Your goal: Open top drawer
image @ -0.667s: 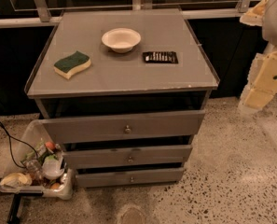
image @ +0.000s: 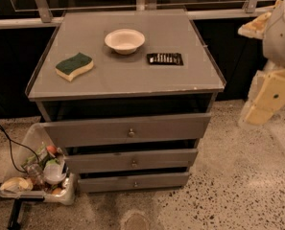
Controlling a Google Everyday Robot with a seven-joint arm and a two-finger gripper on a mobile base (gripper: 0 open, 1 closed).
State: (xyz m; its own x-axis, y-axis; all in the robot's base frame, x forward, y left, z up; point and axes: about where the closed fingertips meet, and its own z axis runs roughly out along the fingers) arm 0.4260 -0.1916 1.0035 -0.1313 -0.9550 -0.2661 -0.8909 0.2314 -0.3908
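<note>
The top drawer [image: 127, 128] is the widest grey front of the grey cabinet, with a small round metal knob [image: 131, 133] at its centre. It stands pulled out a little, with a dark gap above its front. My gripper [image: 265, 97] is a cream-coloured part at the right edge, off the cabinet's right side, above the drawer's height and apart from it. It touches nothing of the drawer.
Two slimmer drawers [image: 132, 161] [image: 134, 181] sit below. On the cabinet top [image: 127, 75] lie a green-yellow sponge [image: 74, 66], a white bowl [image: 124, 40] and a dark flat packet [image: 165, 58]. A bin of clutter [image: 41, 171] and a black cable [image: 7, 140] lie on the floor at left.
The cream gripper part at the right sits slightly lower than before. The top drawer and the things on the cabinet have not moved.
</note>
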